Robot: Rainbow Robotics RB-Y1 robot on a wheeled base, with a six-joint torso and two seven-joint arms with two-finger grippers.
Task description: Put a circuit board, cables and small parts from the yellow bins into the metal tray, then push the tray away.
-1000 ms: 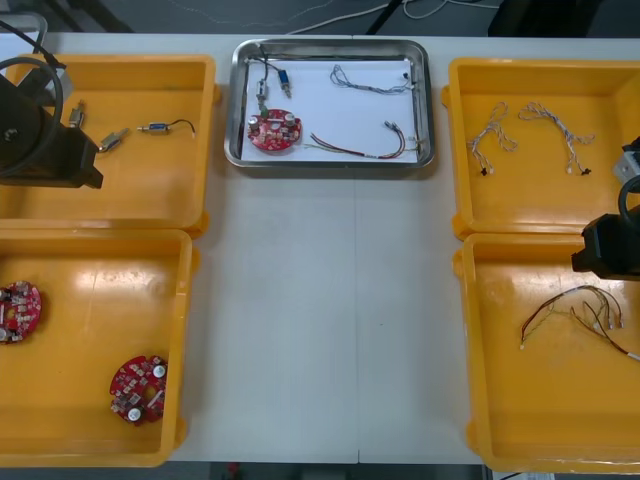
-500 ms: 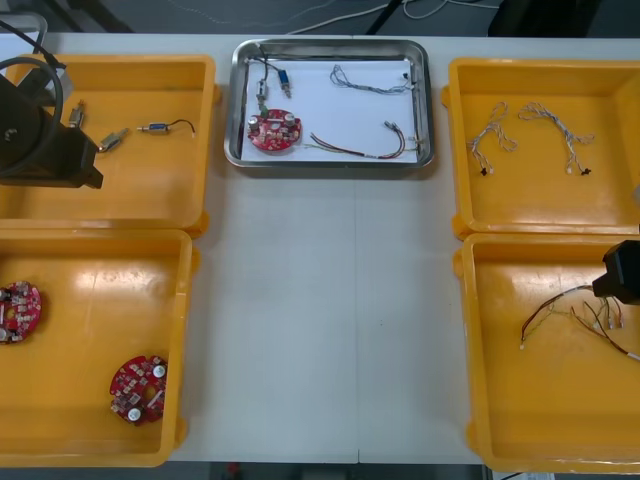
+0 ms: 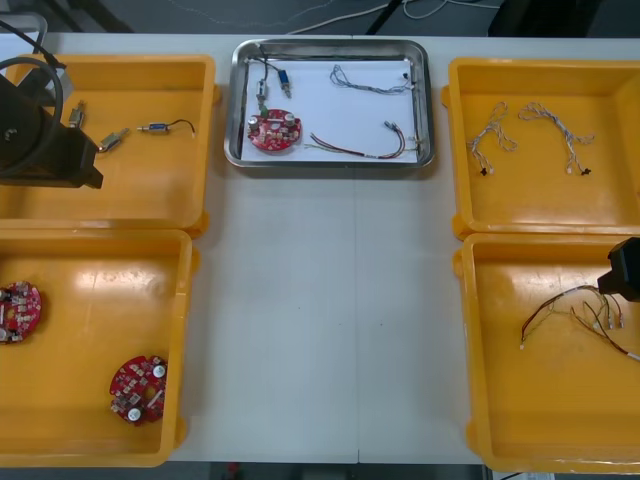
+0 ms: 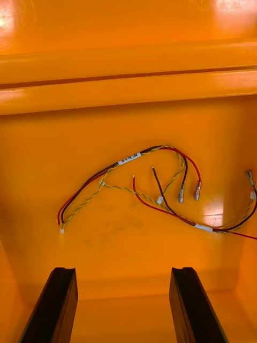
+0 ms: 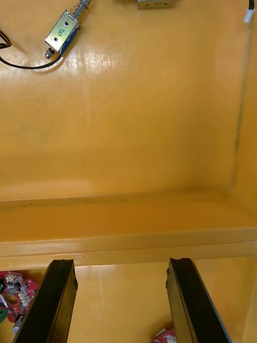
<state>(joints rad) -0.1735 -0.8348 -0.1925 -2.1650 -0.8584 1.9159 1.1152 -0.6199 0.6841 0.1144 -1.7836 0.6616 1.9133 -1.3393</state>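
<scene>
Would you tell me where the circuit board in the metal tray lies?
In the front view, the circuit board lies in the near-left corner of the metal tray, beside the red and yellow cable.

Black, blocky housing of the left arm [image 3: 45, 145], a grey cable [image 3: 57, 85] looped over it; black angular block of the right arm [image 3: 626, 268]. The left gripper [image 5: 120, 262] and right gripper [image 4: 123, 270] bear flat, matte black fingers [image 5: 60, 300] with squared tips.

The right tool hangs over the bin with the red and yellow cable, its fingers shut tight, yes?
Not shut: the right wrist view shows the right tool open, its fingers standing apart, nothing between them. It does hang over the yellow bin with the red and yellow cable.
</scene>
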